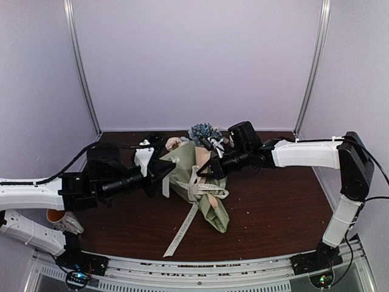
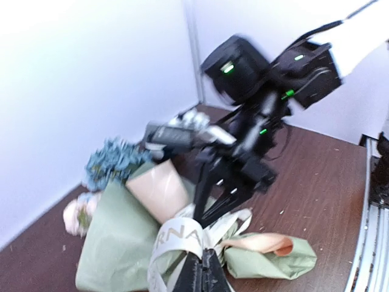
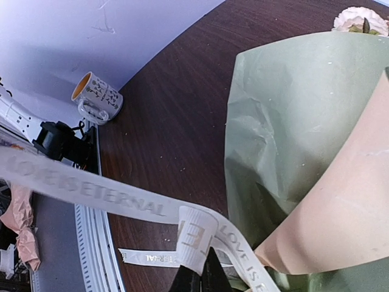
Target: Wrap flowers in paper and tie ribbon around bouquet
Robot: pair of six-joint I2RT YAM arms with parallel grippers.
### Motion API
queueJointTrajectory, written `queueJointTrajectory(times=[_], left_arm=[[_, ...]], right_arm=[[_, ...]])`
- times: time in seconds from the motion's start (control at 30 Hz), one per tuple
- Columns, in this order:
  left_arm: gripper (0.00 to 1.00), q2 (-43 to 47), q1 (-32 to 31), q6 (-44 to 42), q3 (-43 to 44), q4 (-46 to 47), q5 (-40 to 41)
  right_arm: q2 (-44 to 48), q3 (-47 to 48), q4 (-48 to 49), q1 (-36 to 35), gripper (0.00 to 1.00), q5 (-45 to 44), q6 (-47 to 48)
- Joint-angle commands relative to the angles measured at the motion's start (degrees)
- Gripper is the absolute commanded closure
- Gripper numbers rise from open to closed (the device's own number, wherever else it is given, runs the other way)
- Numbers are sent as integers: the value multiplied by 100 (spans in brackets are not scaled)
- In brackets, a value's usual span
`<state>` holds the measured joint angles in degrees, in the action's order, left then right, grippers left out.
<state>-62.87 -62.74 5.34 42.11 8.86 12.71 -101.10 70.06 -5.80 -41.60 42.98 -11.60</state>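
Observation:
The bouquet [image 1: 185, 159] lies in the middle of the table, a cone of sage-green paper [image 3: 285, 115] with its beige face [image 2: 159, 190] folded out. Blue and pale pink flowers [image 1: 205, 132] show at its far, wide end. The cream lettered ribbon [image 1: 182, 231] loops around the cone's waist, and one tail trails toward the near edge. My left gripper [image 2: 205, 260] is shut on a ribbon loop [image 2: 179, 240] on the bouquet's left side. From the right, my right gripper [image 3: 204, 266] is shut on a folded bit of ribbon [image 3: 197, 236] just above the cone.
A white patterned mug [image 3: 97, 97] with an orange inside stands near the left arm's base, partly hidden by that arm in the top view. White walls close in the back and sides. A metal rail [image 1: 200, 271] runs along the near edge.

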Motion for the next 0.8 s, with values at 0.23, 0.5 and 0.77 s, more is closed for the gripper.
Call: queueJointTrajectory(times=[0.23,0.5,0.77], left_arm=[[100,-1866,-397,-2721,2760,-763,-3021],[100,-3599,-497,-3170,4222,-1084,-4599],[100,-4593,-764,-3855,4884,-1151,-4299]], right_arm=[[-181,378,-3,311,100,48,-105],[-114,504,-287,393,100,120,126],[-26,518,-498,460,100,139,301]])
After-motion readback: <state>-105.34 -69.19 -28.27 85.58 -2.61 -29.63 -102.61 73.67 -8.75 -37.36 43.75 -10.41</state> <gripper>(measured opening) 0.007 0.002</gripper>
